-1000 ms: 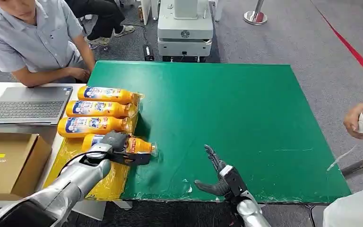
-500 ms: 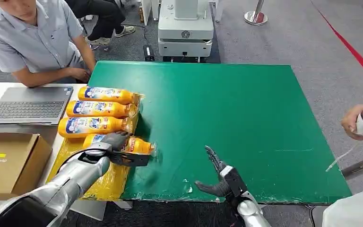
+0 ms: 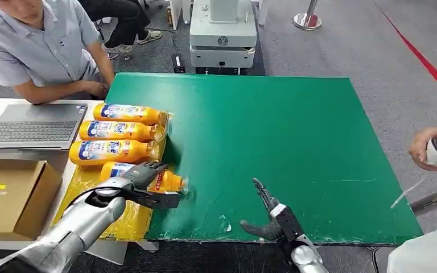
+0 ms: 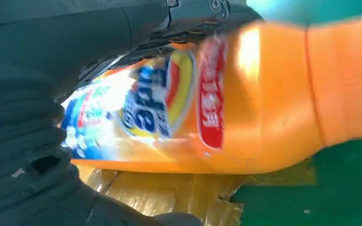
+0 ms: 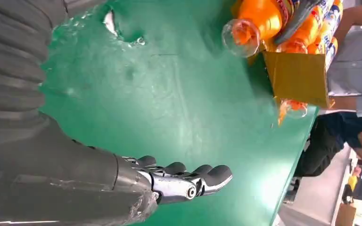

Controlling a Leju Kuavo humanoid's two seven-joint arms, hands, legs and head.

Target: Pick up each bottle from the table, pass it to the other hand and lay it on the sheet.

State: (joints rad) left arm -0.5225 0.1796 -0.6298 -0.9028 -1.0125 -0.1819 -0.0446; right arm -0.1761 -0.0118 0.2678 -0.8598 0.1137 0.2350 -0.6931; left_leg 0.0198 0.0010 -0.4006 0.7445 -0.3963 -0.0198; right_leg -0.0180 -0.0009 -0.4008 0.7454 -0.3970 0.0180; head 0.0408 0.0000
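Lying on yellow sheet [image 3: 126,219] — four bottles [image 3: 126,113].

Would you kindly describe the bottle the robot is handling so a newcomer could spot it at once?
Find the yellow sheet at the green table's left edge, where four orange bottles lie in a row. It is the nearest bottle, the one under the left hand.

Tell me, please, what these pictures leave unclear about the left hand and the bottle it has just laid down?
- Head view: the left hand lies over the nearest bottle; whether it grips or only rests on it is hidden.
- Left wrist view: the bottle's label is blurred, unreadable.
- Head view: the yellow sheet is mostly covered by bottles and arm.
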